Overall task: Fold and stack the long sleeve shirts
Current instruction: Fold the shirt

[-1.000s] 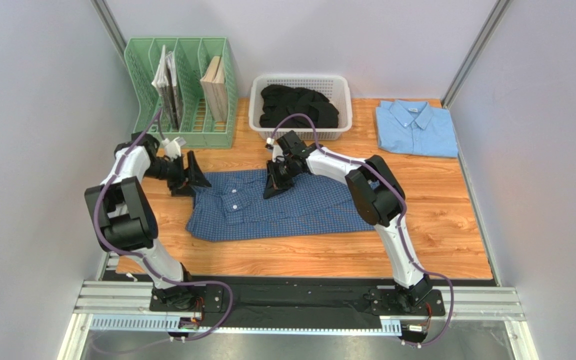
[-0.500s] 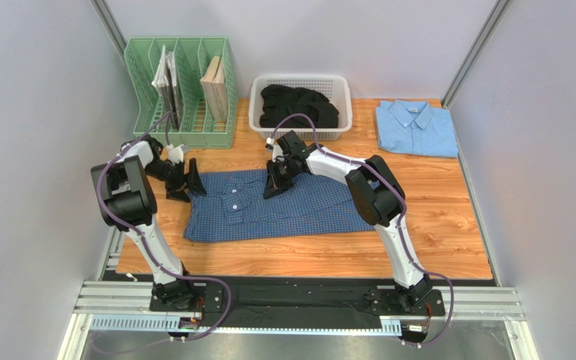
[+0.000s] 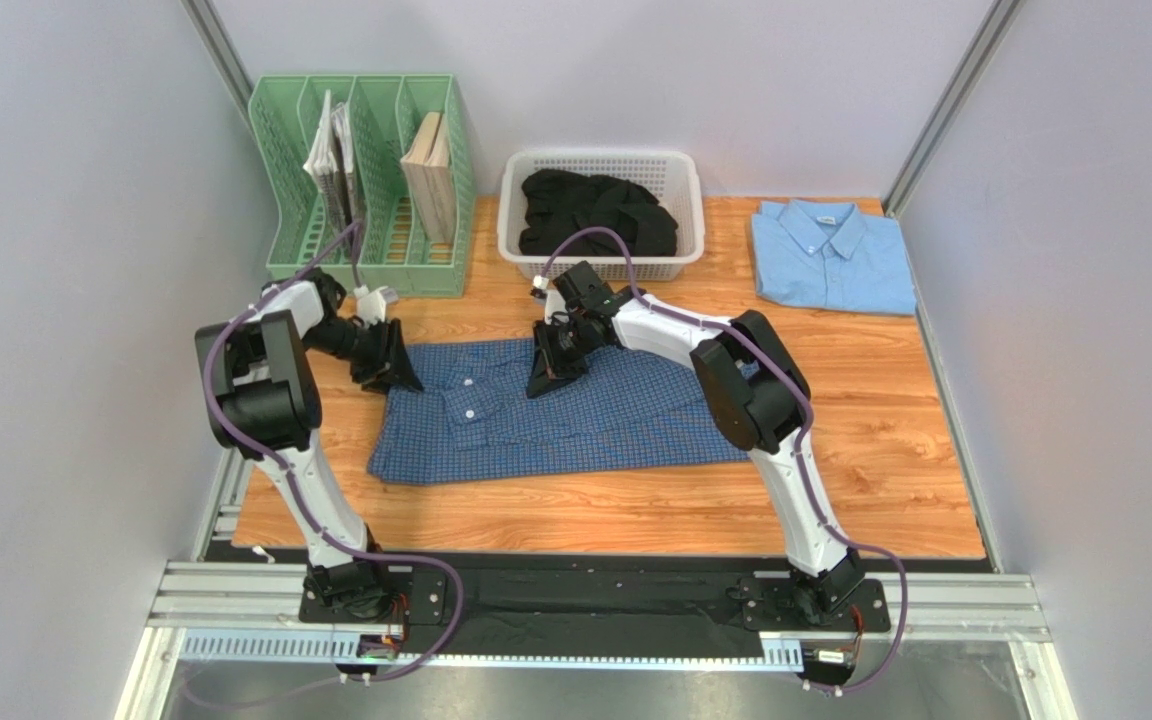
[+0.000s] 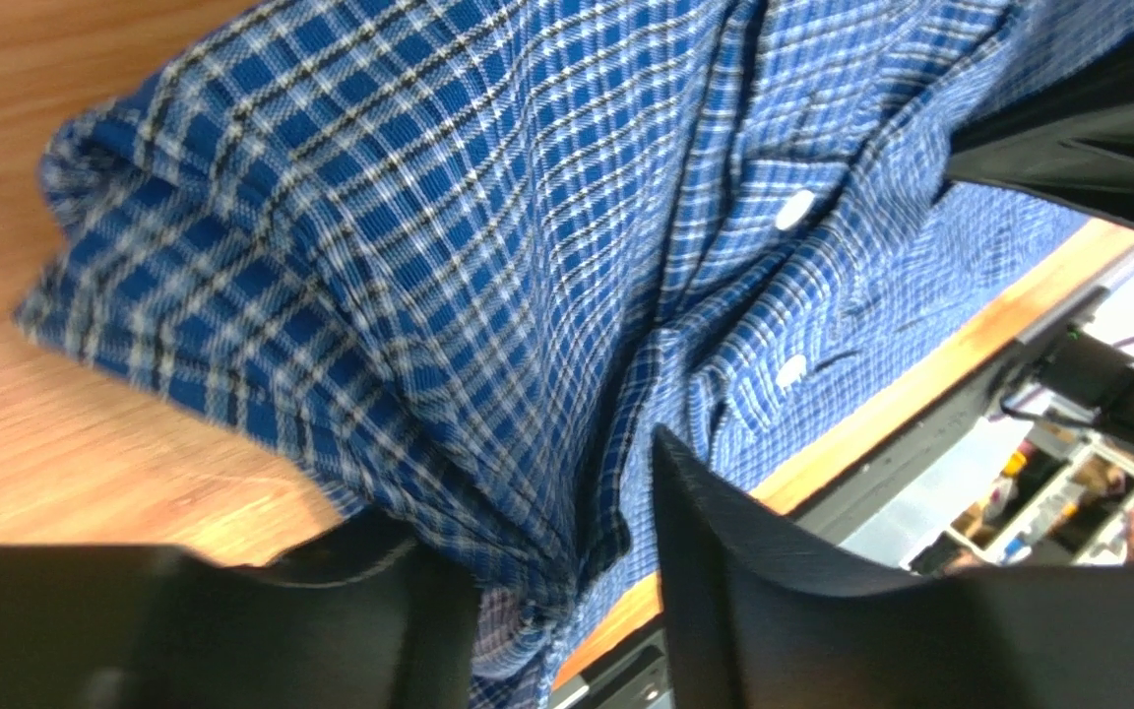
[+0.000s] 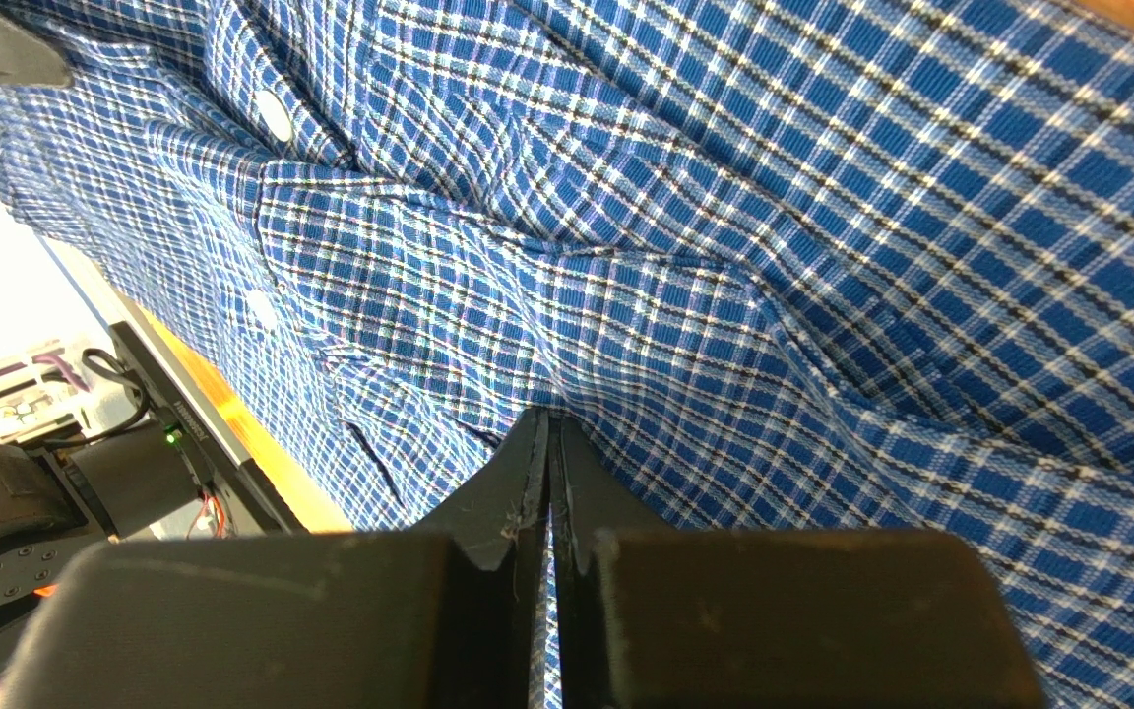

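The dark blue check shirt point(image 3: 567, 413) lies spread on the wooden table, a cuff with white buttons toward the left. My left gripper point(image 3: 391, 360) is at the shirt's far left edge. In the left wrist view its jaws point(image 4: 544, 502) stand apart around a bunched fold of the cloth point(image 4: 425, 251), and a gap still shows beside one finger. My right gripper point(image 3: 549, 375) is at the shirt's upper middle, shut on a pinch of the cloth point(image 5: 765, 222), with a sliver of it between the fingertips point(image 5: 547, 426). The light blue shirt point(image 3: 833, 255) lies folded at the back right.
A green file rack point(image 3: 364, 180) holding books stands at the back left, close behind the left arm. A white basket point(image 3: 605, 153) with dark clothes point(image 3: 597, 210) sits at the back middle. Grey walls close in both sides.
My left gripper has come down onto the shirt's left edge, and its jaws have narrowed around the cloth. The right gripper has kept its hold and place.
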Robot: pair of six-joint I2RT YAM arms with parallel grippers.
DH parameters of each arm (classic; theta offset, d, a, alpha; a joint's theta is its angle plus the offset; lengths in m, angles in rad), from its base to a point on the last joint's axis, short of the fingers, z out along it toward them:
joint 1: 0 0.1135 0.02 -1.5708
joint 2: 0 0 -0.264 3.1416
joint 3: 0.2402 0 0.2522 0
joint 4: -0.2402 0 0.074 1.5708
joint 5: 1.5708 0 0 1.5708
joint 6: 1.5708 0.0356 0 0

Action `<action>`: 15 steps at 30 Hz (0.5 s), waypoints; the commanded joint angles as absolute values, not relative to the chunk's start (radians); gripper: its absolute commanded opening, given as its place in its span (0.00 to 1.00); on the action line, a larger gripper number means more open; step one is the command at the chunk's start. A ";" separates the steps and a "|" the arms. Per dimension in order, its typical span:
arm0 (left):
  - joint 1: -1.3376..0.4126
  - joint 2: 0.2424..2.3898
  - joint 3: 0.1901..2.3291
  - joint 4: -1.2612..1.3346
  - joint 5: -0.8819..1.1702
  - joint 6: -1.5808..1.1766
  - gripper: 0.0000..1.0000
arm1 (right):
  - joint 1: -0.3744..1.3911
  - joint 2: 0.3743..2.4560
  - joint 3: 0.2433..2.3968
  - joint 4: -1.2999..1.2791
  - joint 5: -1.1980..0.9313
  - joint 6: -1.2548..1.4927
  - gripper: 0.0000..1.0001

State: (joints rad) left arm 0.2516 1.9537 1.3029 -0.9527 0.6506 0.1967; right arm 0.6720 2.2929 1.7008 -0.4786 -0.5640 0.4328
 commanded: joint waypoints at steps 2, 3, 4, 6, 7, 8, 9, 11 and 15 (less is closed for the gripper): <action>0.245 1.867 1.284 -0.980 0.782 0.196 0.30 | 0.683 2.324 1.698 -0.526 -0.497 0.425 0.03; 0.244 1.858 1.284 -0.986 0.810 0.190 0.15 | 0.683 2.325 1.700 -0.528 -0.499 0.425 0.03; 0.245 1.849 1.282 -0.991 0.819 0.184 0.07 | 0.683 2.326 1.700 -0.528 -0.497 0.426 0.03; 0.244 1.822 1.284 -1.008 0.847 0.164 0.00 | 0.683 2.327 1.701 -0.526 -0.499 0.426 0.03; 0.244 1.816 1.285 -1.018 0.860 0.163 0.00 | 0.683 2.327 1.701 -0.526 -0.497 0.426 0.03; 0.241 1.803 1.285 -1.037 0.876 0.153 0.00 | 0.683 2.326 1.701 -0.526 -0.494 0.426 0.03; 0.241 1.792 1.284 -1.043 0.911 0.147 0.00 | 0.683 2.326 1.700 -0.528 -0.492 0.425 0.03; 0.227 1.758 1.284 -1.058 0.945 0.137 0.00 | 0.683 2.326 1.698 -0.526 -0.491 0.425 0.03; 0.166 1.710 1.301 -1.080 0.976 0.111 0.00 | 0.683 2.329 1.700 -0.525 -0.486 0.425 0.03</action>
State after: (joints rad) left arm 0.2222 1.7905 1.2774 -1.0382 0.8814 0.1543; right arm 0.6720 2.2929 1.7008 -0.4789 -0.5617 0.4339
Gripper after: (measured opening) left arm 0.015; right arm 0.034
